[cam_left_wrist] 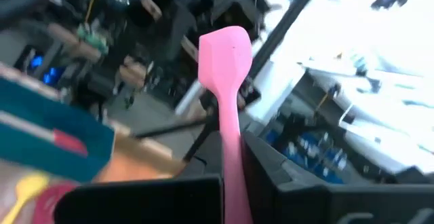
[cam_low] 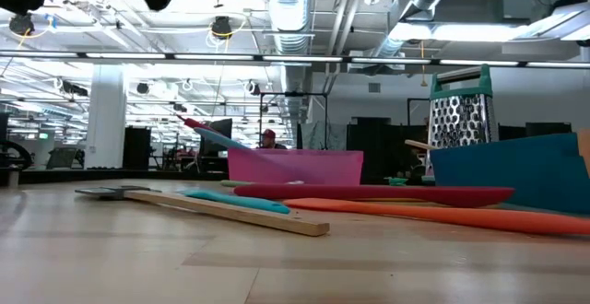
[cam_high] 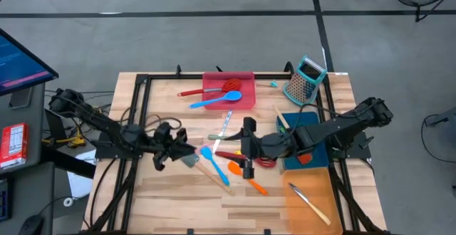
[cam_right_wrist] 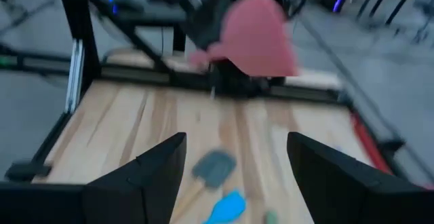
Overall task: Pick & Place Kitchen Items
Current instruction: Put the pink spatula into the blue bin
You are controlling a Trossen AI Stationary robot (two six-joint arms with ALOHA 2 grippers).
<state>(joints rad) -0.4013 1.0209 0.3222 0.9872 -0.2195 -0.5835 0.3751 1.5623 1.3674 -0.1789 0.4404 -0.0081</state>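
At least four utensils already lie in trays, as far as the high view shows: a blue spoon [cam_high: 214, 100] and a red-handled utensil [cam_high: 206, 89] in the red tray [cam_high: 248, 76] at the far edge of the counter [cam_high: 178, 199], a wooden-handled utensil with a silver end [cam_high: 308, 201] in the orange tray [cam_high: 292, 210] at the near right, and a red-orange-headed spatula in the blue tray. The blue tray [cam_high: 319, 157] between them sits largely under the right arm, so what else it holds cannot be told.

Another is in transit. The left pincer [cam_left_wrist: 234, 197] is clamped tight on the handle of a pink spatula [cam_left_wrist: 227, 68], whose blade sticks up clear of the counter; this arm hangs over the left-centre of the counter.

The right pincer [cam_right_wrist: 234, 176] hovers over the middle of the pile with its jaws spread wide and nothing between them.

Most of the work remains, I judge. A loose cluster rests on the bare wood mid-counter: a grey spatula with a wooden handle [cam_high: 203, 167], a light blue spatula [cam_high: 211, 158], an orange spatula [cam_high: 246, 178], a dark red utensil [cam_high: 229, 154] and a piece of silver cutlery [cam_high: 225, 124], several overlapping. The box grater [cam_high: 305, 80] stands upright at the far right corner, apart from all this.
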